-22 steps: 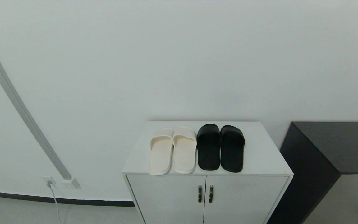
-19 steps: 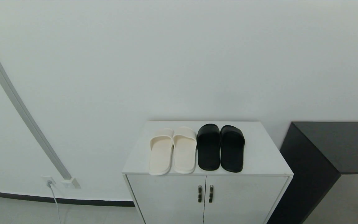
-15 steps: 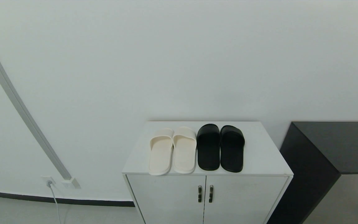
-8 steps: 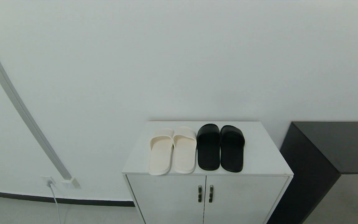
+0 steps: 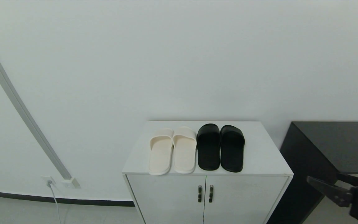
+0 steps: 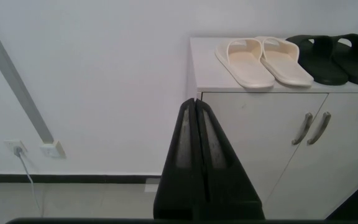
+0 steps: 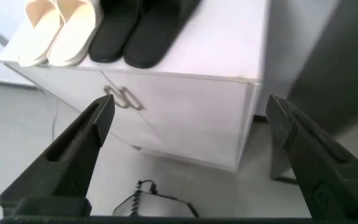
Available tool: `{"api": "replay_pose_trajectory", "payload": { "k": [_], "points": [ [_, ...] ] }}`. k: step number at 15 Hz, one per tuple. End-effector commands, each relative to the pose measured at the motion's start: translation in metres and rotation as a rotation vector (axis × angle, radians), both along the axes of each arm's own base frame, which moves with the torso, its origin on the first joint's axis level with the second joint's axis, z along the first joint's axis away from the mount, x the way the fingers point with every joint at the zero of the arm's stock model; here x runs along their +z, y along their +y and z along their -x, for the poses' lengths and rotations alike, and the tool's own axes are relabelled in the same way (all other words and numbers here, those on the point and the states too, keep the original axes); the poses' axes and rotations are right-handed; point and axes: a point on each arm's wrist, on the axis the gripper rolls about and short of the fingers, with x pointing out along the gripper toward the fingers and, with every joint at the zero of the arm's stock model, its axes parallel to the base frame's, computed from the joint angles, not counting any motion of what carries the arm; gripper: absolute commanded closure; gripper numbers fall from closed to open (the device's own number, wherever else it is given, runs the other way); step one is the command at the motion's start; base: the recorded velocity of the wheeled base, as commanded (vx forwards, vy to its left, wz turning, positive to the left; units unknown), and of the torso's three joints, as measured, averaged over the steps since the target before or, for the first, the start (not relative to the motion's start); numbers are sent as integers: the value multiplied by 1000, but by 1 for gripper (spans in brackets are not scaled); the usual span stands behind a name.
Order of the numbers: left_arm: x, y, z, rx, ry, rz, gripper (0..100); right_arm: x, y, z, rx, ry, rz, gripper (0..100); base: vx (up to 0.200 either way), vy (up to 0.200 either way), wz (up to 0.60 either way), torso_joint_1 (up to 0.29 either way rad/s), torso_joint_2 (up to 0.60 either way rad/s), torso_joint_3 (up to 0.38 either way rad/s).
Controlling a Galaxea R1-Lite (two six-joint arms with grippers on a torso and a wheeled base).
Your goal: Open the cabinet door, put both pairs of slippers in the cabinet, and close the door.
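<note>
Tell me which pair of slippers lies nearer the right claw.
The black pair, on the right half of the cabinet top; the cream pair lies beyond it, farther from the right claw.

A plain indoor room, whether home or office I cannot tell. A bare white wall (image 5: 179, 62) carries a cable duct (image 5: 20, 105) and a socket (image 5: 48, 180); a white cabinet (image 5: 166, 199) and a dark cabinet (image 5: 337, 146) stand against it.
</note>
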Motion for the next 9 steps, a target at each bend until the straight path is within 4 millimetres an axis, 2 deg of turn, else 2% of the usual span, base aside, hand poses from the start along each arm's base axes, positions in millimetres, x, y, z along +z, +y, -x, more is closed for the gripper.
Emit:
{"api": "replay_pose_trajectory", "payload": {
  "k": [1, 4, 7, 8, 9],
  "points": [
    [0, 0, 0, 0, 1, -1, 100, -9, 37, -31, 16, 57, 30, 0, 0, 0, 0, 0, 0, 0],
    [0, 0, 0, 0, -1, -1, 100, 1, 80, -49, 37, 39, 21, 0, 0, 0, 0, 0, 0, 0],
    [0, 0, 0, 0, 1, -1, 100, 2, 119, -68, 13, 18, 45, 0, 0, 0, 0, 0, 0, 0],
    [0, 0, 0, 0, 1, 1, 100, 1, 151, -95, -75, -18, 58, 0, 0, 0, 0, 0, 0, 0],
    [0, 0, 0, 0, 1, 1, 100, -2, 159, -103, -93, -21, 66, 0, 0, 0, 0, 0, 0, 0]
  ]
}}
